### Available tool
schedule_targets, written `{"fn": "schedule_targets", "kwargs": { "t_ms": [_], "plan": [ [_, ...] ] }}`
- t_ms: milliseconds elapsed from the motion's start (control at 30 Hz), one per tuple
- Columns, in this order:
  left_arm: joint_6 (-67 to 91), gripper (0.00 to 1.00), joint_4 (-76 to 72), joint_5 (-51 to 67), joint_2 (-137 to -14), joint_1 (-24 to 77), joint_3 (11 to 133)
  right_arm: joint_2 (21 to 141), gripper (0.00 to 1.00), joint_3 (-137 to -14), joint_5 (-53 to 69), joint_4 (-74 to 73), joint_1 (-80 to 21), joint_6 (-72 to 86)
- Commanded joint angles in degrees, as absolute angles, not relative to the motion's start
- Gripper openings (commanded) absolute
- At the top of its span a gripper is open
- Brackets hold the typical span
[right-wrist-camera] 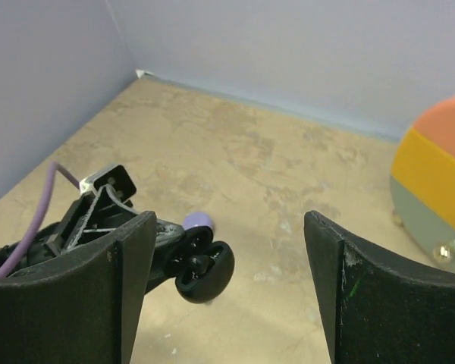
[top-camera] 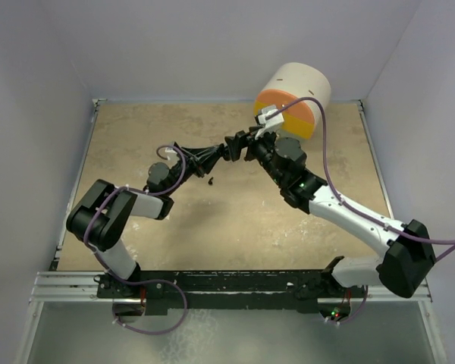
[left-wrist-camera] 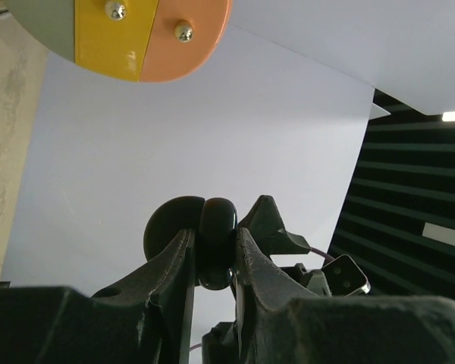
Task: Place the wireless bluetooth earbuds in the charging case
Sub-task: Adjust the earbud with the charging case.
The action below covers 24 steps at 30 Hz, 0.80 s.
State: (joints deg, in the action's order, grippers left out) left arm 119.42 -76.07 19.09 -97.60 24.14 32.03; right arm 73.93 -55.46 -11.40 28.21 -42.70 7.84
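Black speck (top-camera: pixel 210 180) loose on the table (top-camera: pixel 136 136) up top, probably an earbud not yet seated; left wrist: left gripper (left-wrist-camera: pixel 214 254) clamped hard on the black case (left-wrist-camera: pixel 218 216); right wrist: right gripper (right-wrist-camera: pixel 229 224) gaping, holding nothing, lavender bit (right-wrist-camera: pixel 199 221) beyond; looks far from finished.

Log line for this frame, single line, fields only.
left end effector: shut on black case, raised | right end effector: open, empty, facing case | black earbud: on table nearby
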Motion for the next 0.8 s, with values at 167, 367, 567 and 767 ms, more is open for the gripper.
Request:
{"fn": "schedule_targets", "kwargs": {
  "t_ms": [167,367,567,767],
  "plan": [
    [112.03,0.00,-65.48,19.27,-91.07,24.12,34.24,72.56,0.90,-58.09,-17.78,13.48,-42.77,17.81],
    [109.05,0.00,-60.88,19.07,-89.31,24.10,34.88,73.88,0.95,-57.80,-18.90,11.19,-42.80,18.67],
    [108.37,0.00,-59.94,19.14,-88.85,24.13,34.90,75.50,0.96,-57.66,-19.38,10.70,-42.78,19.55],
    [108.29,0.00,-59.64,19.14,-88.47,24.14,35.07,77.49,0.97,-58.21,-20.79,9.59,-42.77,20.31]
  ]
}}
